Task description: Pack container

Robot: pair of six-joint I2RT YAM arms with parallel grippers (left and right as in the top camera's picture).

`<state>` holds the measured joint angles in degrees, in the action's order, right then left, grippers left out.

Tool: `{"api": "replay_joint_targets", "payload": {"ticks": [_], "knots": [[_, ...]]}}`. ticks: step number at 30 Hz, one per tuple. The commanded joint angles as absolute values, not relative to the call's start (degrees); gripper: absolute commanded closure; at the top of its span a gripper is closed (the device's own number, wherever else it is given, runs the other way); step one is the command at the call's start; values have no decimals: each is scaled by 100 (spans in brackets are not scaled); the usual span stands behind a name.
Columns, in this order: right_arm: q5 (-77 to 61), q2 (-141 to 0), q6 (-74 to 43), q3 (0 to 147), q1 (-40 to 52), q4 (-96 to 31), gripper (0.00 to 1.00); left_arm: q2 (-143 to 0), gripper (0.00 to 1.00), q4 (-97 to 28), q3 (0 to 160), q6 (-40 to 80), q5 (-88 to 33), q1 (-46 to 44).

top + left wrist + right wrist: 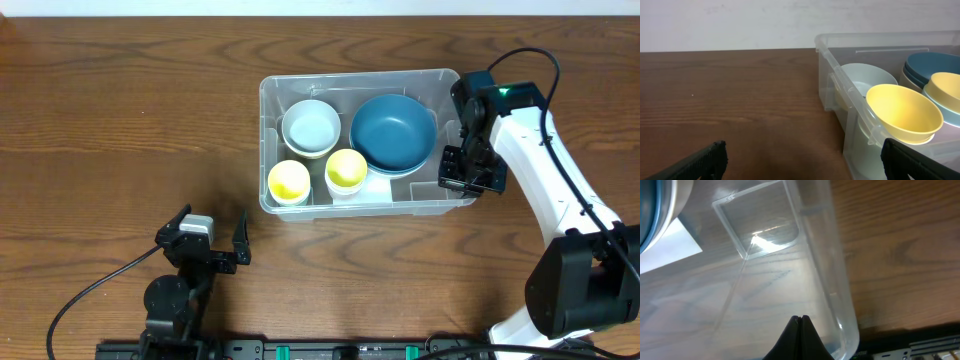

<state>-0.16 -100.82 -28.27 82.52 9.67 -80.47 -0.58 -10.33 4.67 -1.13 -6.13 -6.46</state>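
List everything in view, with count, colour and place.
container: 1, clear, on the table right of centre
blue bowl: at least 1, blue, right half of the container
pale bowl: 1, whitish, far left part of the container
cups: 2, yellow, side by side in the near left part of the container
label: 1, white, on the container's floor by the blue bowl
table: 1, dark brown wood, under everything
left gripper: 1, black, open, near edge, left of the container and apart from it
right gripper: 1, black, shut, at the container's near right corner
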Motion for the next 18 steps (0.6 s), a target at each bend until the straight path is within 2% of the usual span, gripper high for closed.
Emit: {"api": "replay_joint_targets", "payload": {"ticks": [1, 13, 18], "knots": [[69, -10038, -3148, 8237, 1022, -8160, 98, -23, 2, -1253, 386, -126, -751, -617], [172, -10038, -3044, 8243, 1151, -7872, 97, -23, 2, -1253, 386, -126, -753, -617], [172, -10038, -2403, 8670, 1085, -7585, 68, -23, 2, -1253, 386, -126, -751, -617]]}}
